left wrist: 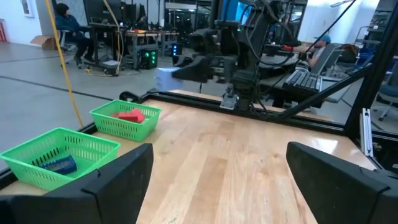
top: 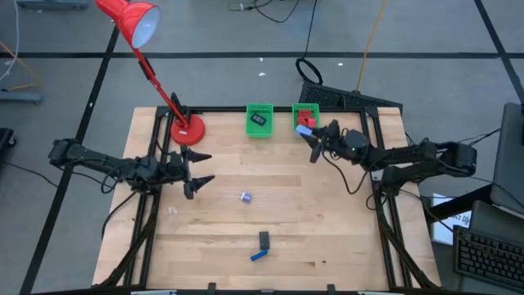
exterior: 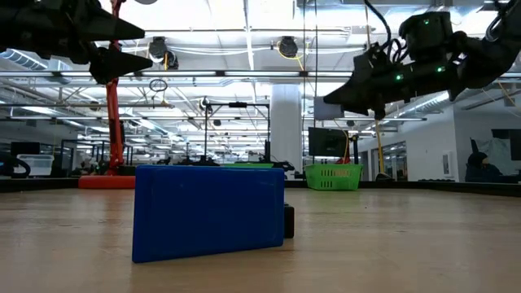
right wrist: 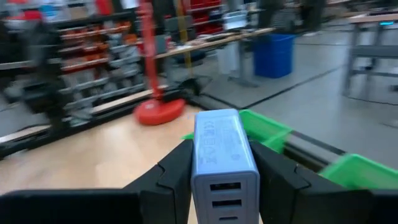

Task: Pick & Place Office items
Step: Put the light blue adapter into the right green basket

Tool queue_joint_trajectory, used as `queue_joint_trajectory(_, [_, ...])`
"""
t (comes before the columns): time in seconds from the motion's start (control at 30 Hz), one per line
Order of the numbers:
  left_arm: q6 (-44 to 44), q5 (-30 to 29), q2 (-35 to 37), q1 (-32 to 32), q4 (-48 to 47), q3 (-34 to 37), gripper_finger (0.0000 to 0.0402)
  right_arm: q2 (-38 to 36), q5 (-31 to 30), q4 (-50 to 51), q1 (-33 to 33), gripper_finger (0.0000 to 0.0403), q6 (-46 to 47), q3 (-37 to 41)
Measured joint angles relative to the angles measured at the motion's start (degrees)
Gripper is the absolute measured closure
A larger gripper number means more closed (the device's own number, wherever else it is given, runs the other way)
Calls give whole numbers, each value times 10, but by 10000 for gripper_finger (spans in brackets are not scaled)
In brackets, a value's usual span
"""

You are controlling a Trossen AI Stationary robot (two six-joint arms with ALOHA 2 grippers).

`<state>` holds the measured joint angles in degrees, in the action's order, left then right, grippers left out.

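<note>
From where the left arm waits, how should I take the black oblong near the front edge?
Take the black oblong across its two long sides, coming straight down from above. It lies flat on the table, apart from the blue oblong beside it, so there is room. The left tool is already open.

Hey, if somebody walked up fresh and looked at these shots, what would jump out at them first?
Probably the right claw at the back of the table, gripping a pale blue block by the right-hand green basket, which holds a red piece. Next, the red desk lamp at the back left corner. The left claw hangs open near the lamp's base.
</note>
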<state>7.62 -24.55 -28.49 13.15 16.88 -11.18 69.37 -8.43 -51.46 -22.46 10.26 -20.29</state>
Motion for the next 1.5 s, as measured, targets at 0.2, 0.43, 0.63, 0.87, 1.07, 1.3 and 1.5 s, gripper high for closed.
queue_joint_trajectory(0.2, [0,0,0,0,0,0,20,45,-48,-45,-59,280,18,0])
queue_joint_trajectory(0.43, [0,0,0,0,0,0,19,138,-35,-100,-105,280,32,0])
queue_joint_trajectory(0.63, [1,0,0,0,1,0,29,209,-36,-151,-145,280,32,-16])
queue_joint_trajectory(0.87, [1,1,0,0,1,0,26,277,-35,-148,-168,280,32,-65])
queue_joint_trajectory(1.07, [1,1,0,0,1,0,16,310,-36,-150,-169,274,32,-75])
queue_joint_trajectory(1.3, [1,1,0,0,1,0,20,316,-37,-151,-169,240,26,-75])
queue_joint_trajectory(1.5, [1,1,0,0,1,0,31,309,-34,-151,-169,202,26,-75])
